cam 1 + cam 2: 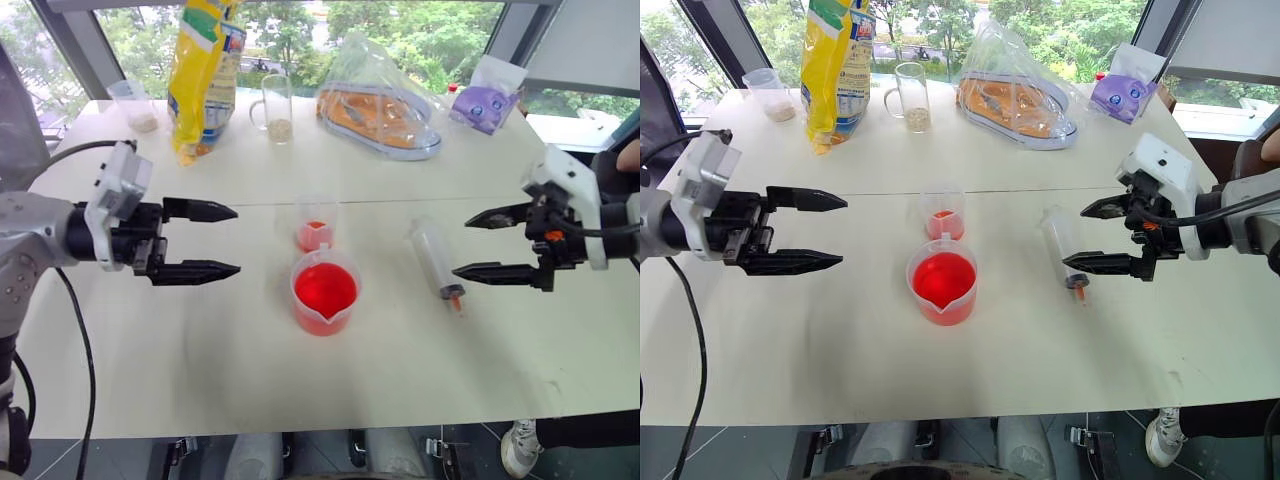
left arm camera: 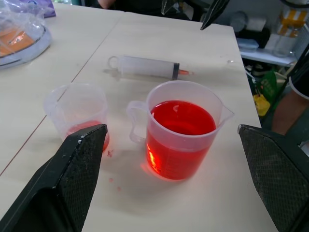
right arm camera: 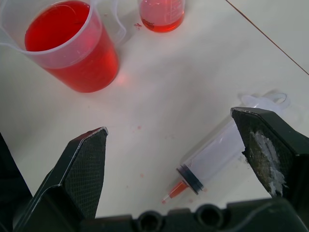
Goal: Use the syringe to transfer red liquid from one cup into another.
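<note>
The white table (image 1: 150, 360) carried everything, and its near half was mostly bare. Along the far edge, well apart from the work, stood a clear bag (image 1: 380, 100) with orange contents, a yellow bag (image 1: 203, 75), a purple pouch (image 1: 487, 100), a glass mug (image 1: 274, 108) and a small tub (image 1: 134, 105). None of these stood between the arms and the cups.

The left gripper (image 1: 205, 240) hung above the table on the left side with its jaws wide apart and nothing between them, pointing toward the centre. The right gripper (image 1: 485, 245) hung on the right side, also wide open and empty, just beside the syringe.

In the centre stood the beaker (image 1: 325, 295), more than half filled with red liquid (image 1: 325, 290), its spout toward the near edge. Just behind it stood the small cup (image 1: 316, 225) with a little red liquid at the bottom; the two were close but apart. The syringe (image 1: 437, 258) lay flat to the right of the beaker, its orange tip toward the near edge. Open table lay between the left gripper and the cups. A few small red drops marked the table near the cups.
</note>
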Robot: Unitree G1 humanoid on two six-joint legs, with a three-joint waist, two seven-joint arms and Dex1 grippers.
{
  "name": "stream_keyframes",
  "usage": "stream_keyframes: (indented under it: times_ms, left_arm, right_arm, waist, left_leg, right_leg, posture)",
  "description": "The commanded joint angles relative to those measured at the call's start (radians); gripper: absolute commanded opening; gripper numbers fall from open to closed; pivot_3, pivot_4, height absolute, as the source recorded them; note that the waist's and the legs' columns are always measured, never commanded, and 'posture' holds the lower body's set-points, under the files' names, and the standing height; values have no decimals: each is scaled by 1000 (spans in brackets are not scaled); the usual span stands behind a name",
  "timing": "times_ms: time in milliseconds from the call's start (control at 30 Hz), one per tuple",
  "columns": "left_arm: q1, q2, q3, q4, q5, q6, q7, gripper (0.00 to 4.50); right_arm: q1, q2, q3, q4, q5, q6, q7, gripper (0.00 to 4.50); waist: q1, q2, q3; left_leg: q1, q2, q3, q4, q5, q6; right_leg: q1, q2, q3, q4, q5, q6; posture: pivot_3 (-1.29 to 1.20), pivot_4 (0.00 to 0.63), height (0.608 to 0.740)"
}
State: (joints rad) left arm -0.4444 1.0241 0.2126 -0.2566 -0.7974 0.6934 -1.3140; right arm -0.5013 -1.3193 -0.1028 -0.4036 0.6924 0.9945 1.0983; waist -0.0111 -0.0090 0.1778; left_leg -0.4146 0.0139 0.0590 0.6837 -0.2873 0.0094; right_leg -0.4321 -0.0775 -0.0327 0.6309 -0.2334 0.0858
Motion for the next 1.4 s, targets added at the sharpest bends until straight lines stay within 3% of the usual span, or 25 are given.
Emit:
stream_keyframes:
  times_ms: [33,767,933,1167,1400]
  left_arm:
    - [-9,21,39,-6,-19,4,-3,4500]
    - [-24,8,38,-18,-45,19,18,4500]
    - [-35,-2,37,-14,-55,29,31,4500]
    - [-44,-29,26,-21,-60,29,60,4500]
    - [-24,-51,36,-50,-63,29,94,4500]
  right_arm:
    - [-19,-12,-21,-2,0,-7,10,4478]
    - [-40,-2,20,7,-13,20,-9,4478]
    - [-122,16,120,47,-54,110,-68,4478]
    - [-504,349,342,431,-196,485,-314,4478]
    - [-624,512,409,708,-299,576,-434,4478]
  waist:
    - [0,0,0]
    - [0,0,0]
    - [-1,0,0]
    - [-8,-1,-1]
    - [3,-1,-1]
  left_leg:
    - [0,0,0,0,0,0]
    - [1,0,0,0,0,0]
    - [1,0,0,0,0,0]
    - [6,0,3,0,0,-1]
    - [3,-2,3,0,0,1]
  right_leg:
    - [0,0,0,0,0,0]
    - [0,0,0,0,0,0]
    - [0,0,1,1,0,0]
    - [3,1,4,2,-1,-5]
    - [2,0,3,2,1,-2]
  posture:
    - [0,150,740]
    - [0,150,740]
    - [0,150,740]
    - [0,150,740]
    - [0,150,740]
